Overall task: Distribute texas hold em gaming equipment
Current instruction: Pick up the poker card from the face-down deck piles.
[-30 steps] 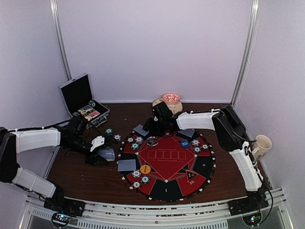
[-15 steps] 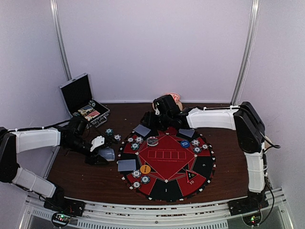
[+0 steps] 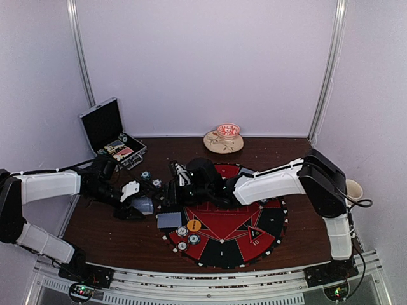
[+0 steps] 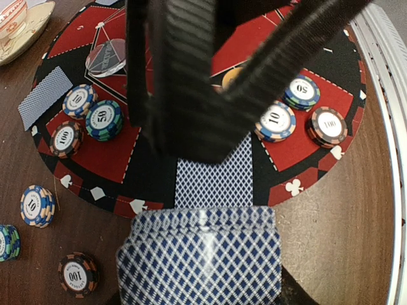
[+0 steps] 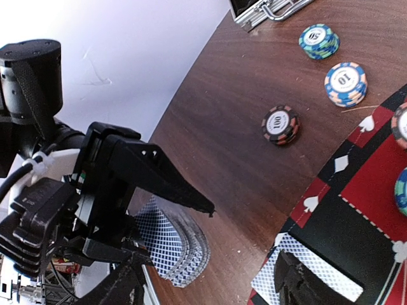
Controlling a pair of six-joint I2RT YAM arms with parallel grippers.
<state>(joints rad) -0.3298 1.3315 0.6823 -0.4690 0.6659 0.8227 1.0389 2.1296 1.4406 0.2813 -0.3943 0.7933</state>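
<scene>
While left jaws clamp cards [image 4: 197,267], right jaws spread

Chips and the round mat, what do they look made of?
Chips: hard moulded plastic or clay composite, slightly glossy printed faces, striped edges. Round mat: thin, matte, felt or rubber-like sheet lying flat, printed; can't tell which.

I see left arm [image 3: 51,184] and right arm [image 3: 267,183]: white shells, black joints. Right elbow at 3 o'clock is bulky black block. Left pincer [image 3: 131,202]: black, angular, with white zip tie and black cable behind. Right pincer fingers [image 4: 181,70]: black, ribbed. Left base [image 3: 86,276] and right base [image 3: 331,274] at 6 o'clock: small green and red lights.
</scene>
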